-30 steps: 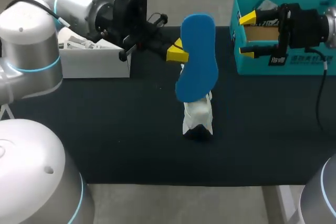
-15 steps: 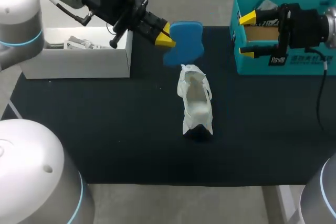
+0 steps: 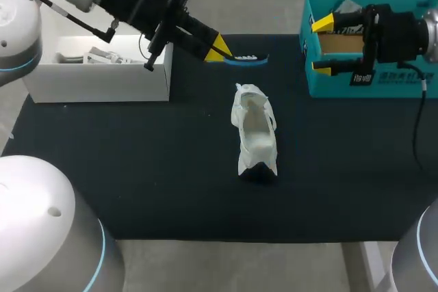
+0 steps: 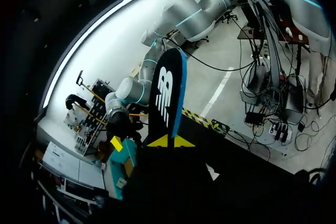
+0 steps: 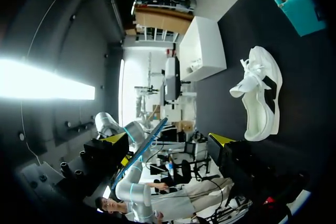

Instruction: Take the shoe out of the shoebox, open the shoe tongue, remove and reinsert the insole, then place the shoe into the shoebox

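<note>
**Insole out of the shoe, return trip to come**

The left hand hangs over the far side of the desk, its yellow tips pinched on the blue insole. From above the insole shows edge-on, and the left wrist view has it standing straight out between the tips. The white shoe sits upright mid-desk, mouth open to the ceiling, well apart from both boxes and touched by neither hand. The right hand hovers over the near-left part of the teal shoebox, fingers spread wide and holding nothing.

The removal half of the insole step looks complete. Reinsertion probably calls for bringing the insole over the shoe, lining it up with the opening and feeding it in end first. The free right hand may need to steady the light shoe.

The shoebox holds no shoe, showing only its brown inside and what looks like packing paper at a far corner. The white box at left carries a few pale items, too unclear to name.
</note>
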Tool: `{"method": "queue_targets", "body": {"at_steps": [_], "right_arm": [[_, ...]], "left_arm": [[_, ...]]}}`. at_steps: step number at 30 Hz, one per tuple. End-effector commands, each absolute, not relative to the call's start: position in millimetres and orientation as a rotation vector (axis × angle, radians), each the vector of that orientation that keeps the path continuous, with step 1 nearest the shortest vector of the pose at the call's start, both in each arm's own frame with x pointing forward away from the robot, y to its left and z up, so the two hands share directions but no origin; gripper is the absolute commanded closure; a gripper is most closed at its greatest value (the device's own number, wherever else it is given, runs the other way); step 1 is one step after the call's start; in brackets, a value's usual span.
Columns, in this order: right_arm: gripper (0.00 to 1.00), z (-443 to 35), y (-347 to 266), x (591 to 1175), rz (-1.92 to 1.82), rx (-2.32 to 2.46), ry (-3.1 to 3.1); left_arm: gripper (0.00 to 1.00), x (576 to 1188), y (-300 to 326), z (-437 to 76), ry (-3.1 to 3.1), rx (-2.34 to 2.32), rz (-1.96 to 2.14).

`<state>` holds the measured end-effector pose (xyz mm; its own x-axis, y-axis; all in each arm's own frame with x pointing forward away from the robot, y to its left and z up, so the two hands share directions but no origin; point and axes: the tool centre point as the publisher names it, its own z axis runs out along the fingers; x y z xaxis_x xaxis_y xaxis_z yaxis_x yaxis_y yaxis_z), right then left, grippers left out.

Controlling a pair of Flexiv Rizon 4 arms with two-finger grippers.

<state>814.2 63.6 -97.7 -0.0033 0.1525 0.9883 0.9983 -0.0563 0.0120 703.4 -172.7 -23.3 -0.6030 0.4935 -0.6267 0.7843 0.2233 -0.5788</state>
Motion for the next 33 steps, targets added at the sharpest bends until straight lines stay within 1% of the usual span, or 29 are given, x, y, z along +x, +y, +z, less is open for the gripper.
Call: {"method": "queue_targets", "body": {"at_steps": [1, 10, 16, 29, 31, 33], "right_arm": [[0.0, -98, 65, 814, -1.181, -1.364, -1.299], [0.0, -97, 65, 814, -1.182, -1.368, -1.307], [0.0, -94, 68, 818, -1.189, -1.401, -1.352], [0.0, -86, 84, 830, -1.242, -1.397, -1.364], [0.05, -85, 86, 830, -1.244, -1.395, -1.374], [0.22, -85, 90, 829, -1.24, -1.394, -1.382]], "left_arm": [[1.0, 710, -170, -36, 1.871, 1.361, -1.157], [1.0, 736, -173, -48, 1.546, 1.496, -0.966], [1.0, 745, -184, -60, 1.509, 1.498, -0.941], [1.0, 757, -241, -93, 1.467, 1.456, -0.964], [1.0, 759, -249, -95, 1.47, 1.457, -0.967], [1.0, 763, -257, -97, 1.469, 1.456, -0.967]]}}
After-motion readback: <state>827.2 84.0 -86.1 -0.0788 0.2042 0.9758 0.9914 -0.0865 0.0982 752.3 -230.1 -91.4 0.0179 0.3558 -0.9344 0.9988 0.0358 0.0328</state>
